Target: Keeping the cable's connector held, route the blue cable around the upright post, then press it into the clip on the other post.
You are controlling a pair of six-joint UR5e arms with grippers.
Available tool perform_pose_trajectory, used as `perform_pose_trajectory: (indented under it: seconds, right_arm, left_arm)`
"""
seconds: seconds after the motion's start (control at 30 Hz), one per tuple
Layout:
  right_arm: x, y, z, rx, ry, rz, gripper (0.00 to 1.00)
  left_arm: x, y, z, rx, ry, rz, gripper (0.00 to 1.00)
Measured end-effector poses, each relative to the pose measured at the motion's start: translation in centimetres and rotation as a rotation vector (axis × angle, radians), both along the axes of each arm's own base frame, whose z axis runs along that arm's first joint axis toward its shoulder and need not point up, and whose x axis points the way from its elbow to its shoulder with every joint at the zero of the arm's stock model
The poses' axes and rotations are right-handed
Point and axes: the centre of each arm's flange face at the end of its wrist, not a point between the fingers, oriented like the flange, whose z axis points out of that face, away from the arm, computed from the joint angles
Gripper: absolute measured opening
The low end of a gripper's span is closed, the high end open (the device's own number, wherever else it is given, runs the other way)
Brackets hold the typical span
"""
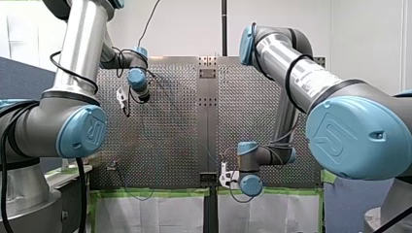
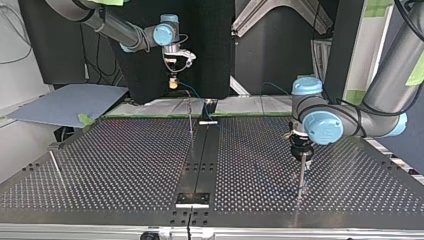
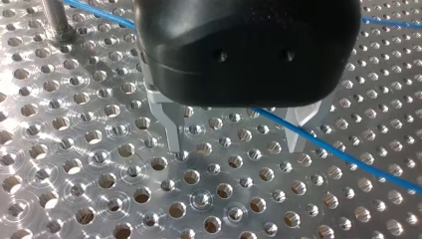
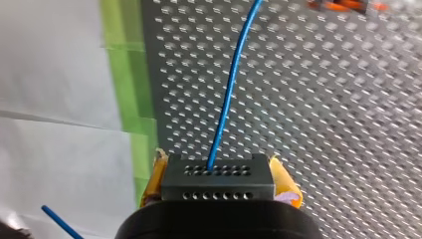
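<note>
At the top view's left you see my right gripper (image 2: 173,82) raised beyond the perforated metal table's (image 2: 125,160) far edge, yellow pads (image 4: 284,180) clamped on the dark grey block connector (image 4: 217,188), the thin blue cable (image 4: 226,99) running from it. At the right, my left gripper (image 3: 236,144) sits low beside a thin upright metal post (image 2: 302,175), fingers (image 3: 171,132) spread, gripping nothing; the cable crosses beneath.

The perforated table (image 2: 125,160) was of bright metal, split down its middle by a dark strip (image 2: 200,155). Green tape (image 1: 145,192) ran along one edge of the table, and white sheets (image 1: 150,213) lay just past that edge. A flat grey-blue board (image 2: 65,102) lay off a corner of the table, at the same edge.
</note>
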Motion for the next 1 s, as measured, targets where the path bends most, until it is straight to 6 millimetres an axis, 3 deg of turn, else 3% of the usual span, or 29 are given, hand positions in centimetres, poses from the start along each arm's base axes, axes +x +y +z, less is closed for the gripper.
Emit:
perform_pose_trajectory:
  seconds: [0.37,0.77,1.0]
  right_arm:
    - [-1.6,0.3,3.6,-0.066,-0.053,0.010,0.00]
    - [-2.3,0.5,1.6,-0.062,-0.060,0.017,0.00]
    - [-2.3,0.4,1.5,-0.063,-0.063,0.022,0.00]
  left_arm:
    - [-0.2,0.1,-0.1,-0.003,0.009,0.013,1.00]
    - [-0.2,0.0,-0.1,-0.050,0.006,0.020,1.00]
    - [-0.1,-0.2,-0.1,-0.114,-0.005,-0.008,1.00]
